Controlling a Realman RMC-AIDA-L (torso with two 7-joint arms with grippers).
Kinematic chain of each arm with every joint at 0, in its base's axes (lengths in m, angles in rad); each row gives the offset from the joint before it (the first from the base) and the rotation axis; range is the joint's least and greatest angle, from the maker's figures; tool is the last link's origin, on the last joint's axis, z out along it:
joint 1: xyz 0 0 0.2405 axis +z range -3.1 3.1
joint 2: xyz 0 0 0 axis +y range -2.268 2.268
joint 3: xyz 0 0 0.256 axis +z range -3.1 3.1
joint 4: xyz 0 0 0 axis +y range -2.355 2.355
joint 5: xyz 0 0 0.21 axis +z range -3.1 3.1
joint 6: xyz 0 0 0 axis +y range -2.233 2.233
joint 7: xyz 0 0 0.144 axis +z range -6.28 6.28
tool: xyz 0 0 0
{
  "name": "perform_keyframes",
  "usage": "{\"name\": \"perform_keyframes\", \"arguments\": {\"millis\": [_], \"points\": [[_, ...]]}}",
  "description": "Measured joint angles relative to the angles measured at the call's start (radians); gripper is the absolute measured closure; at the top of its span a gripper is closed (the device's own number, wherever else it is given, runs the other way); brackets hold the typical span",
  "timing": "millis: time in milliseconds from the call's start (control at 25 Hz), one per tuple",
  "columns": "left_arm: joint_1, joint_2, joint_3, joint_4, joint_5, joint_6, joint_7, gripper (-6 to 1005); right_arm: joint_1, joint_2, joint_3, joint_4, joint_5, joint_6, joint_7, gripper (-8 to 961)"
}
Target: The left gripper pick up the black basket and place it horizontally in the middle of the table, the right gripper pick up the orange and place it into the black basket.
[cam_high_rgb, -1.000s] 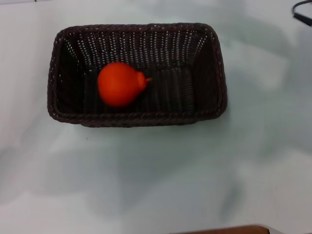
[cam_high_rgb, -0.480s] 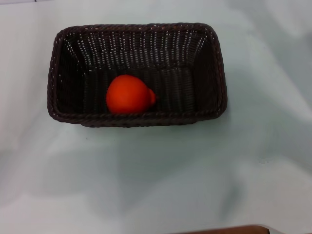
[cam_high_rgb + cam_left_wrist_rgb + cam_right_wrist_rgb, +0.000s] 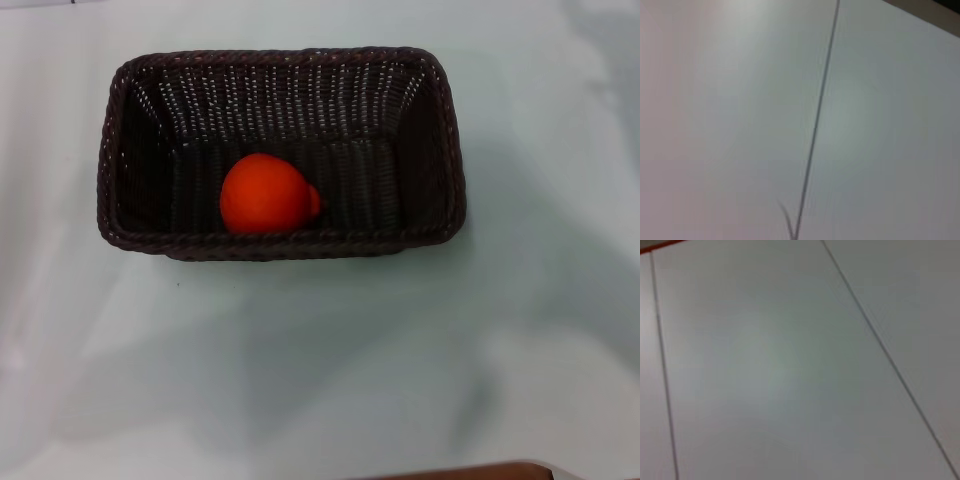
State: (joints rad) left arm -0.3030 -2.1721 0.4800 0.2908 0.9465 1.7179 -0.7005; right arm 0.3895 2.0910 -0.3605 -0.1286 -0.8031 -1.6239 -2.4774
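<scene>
The black basket (image 3: 440, 130) lies lengthwise across the white table (image 3: 320, 360) in the head view, a little above the middle. The orange (image 3: 265, 195) rests inside it on the basket floor, left of centre and close to the near wall. Neither the left gripper nor the right gripper shows in any view. The two wrist views show only bare white wall (image 3: 740, 100) with thin seams.
A thin dark seam (image 3: 817, 125) crosses the wall in the left wrist view. Two seams (image 3: 880, 350) run across the wall in the right wrist view. A brown edge (image 3: 470, 470) shows at the bottom of the head view.
The orange rolled inside the basket toward the near wall and to the right, then came to rest. A dark arm part at the top right left the head view.
</scene>
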Motion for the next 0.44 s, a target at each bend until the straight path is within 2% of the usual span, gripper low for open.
{"name": "perform_keyframes", "arguments": {"millis": [280, 440], "points": [[0.018, 0.0, -0.064, -0.006, -0.001, 0.014, 0.037, 340, 0.0, 0.001, 0.022, 0.003, 0.001, 0.033, -0.001, 37], [0.019, 0.0, -0.068, -0.007, -0.001, 0.018, 0.039, 340, 0.004, 0.001, 0.027, 0.006, 0.002, 0.052, 0.0, 37]]}}
